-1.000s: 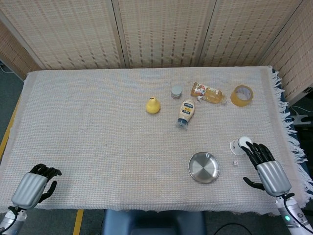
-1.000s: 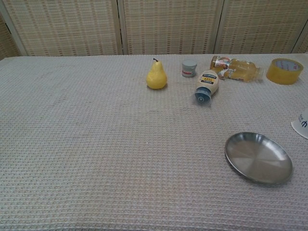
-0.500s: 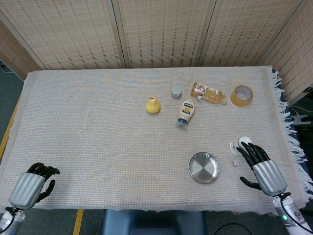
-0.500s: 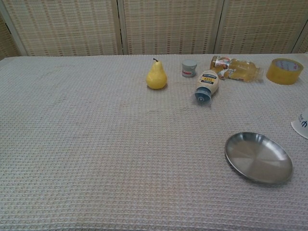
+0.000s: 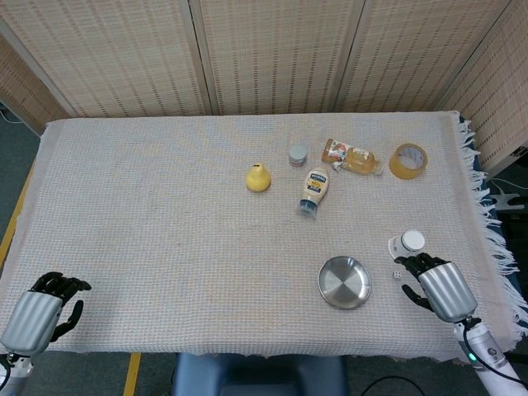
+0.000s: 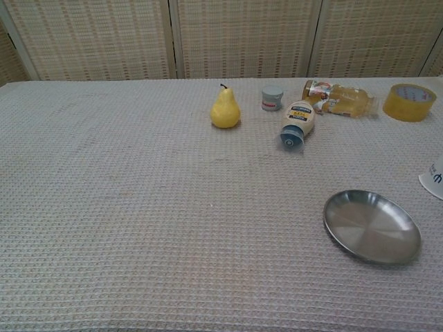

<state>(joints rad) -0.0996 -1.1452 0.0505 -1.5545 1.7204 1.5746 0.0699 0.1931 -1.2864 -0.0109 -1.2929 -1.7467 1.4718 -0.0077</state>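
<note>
My right hand (image 5: 440,285) hovers at the table's near right edge, fingers curled in with nothing in them. Just ahead of its fingertips lie a small white die (image 5: 398,266) and an upside-down white cup (image 5: 406,242), the cup also showing at the chest view's right edge (image 6: 435,178). A steel plate (image 5: 345,282) (image 6: 372,226) sits to the left of that hand. My left hand (image 5: 37,316) is at the near left corner, fingers curled, holding nothing. Neither hand shows in the chest view.
At the back stand a yellow pear (image 5: 258,177) (image 6: 225,109) and a small grey jar (image 5: 297,154). A mayonnaise bottle (image 5: 313,191), a juice bottle (image 5: 351,156) and a tape roll (image 5: 408,160) lie nearby. The cloth's fringe hangs off the right edge.
My right hand has drawn back from the white cup and curled its fingers in. The left hand has risen a little at the near left corner. The objects have not moved.
</note>
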